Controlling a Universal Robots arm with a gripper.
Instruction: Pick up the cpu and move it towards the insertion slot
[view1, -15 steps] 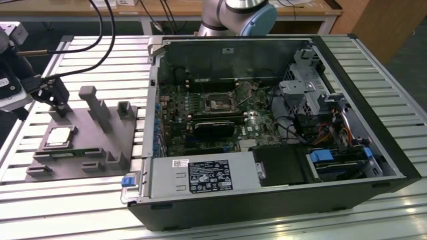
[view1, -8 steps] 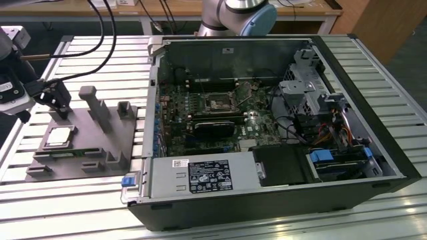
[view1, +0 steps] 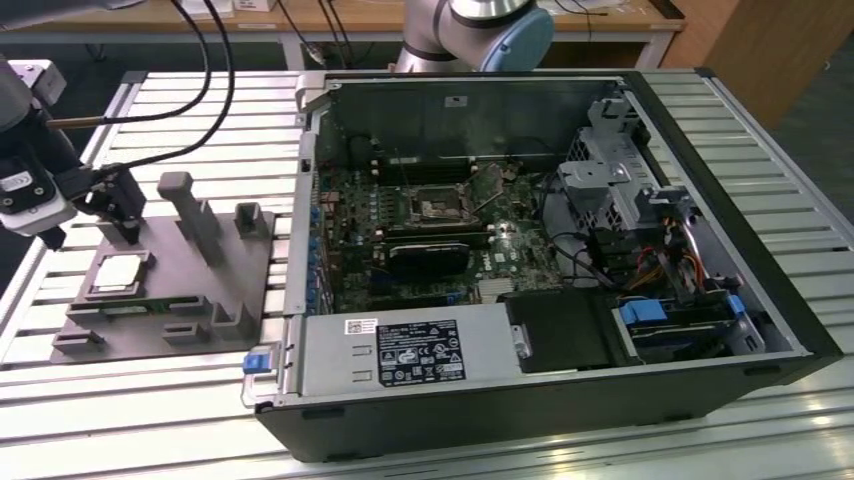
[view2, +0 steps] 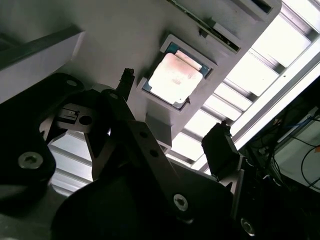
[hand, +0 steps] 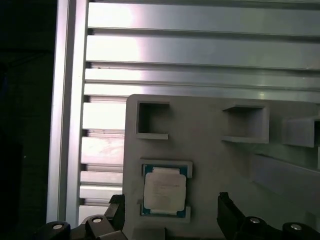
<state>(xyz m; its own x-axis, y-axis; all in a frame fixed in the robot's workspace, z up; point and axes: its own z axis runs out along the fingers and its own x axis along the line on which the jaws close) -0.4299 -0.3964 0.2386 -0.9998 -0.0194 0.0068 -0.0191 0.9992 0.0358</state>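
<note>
My pincer (hand: 170, 202) hangs wide open and empty over the cpu (hand: 165, 190), which lies in its pocket on the grey fixture (hand: 210, 160); I should straddle its edges squarely and descend level

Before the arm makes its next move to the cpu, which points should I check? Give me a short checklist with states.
1. cpu lies flat in its pocket on the grey fixture: ok.
2. pincer open and empty: ok.
3. Its fingers stand either side of the cpu, in the first wrist view: ok.
4. Height of the pincer over the cpu: cannot tell.
5. insertion slot uncovered, dark centre showing: ok.
</note>
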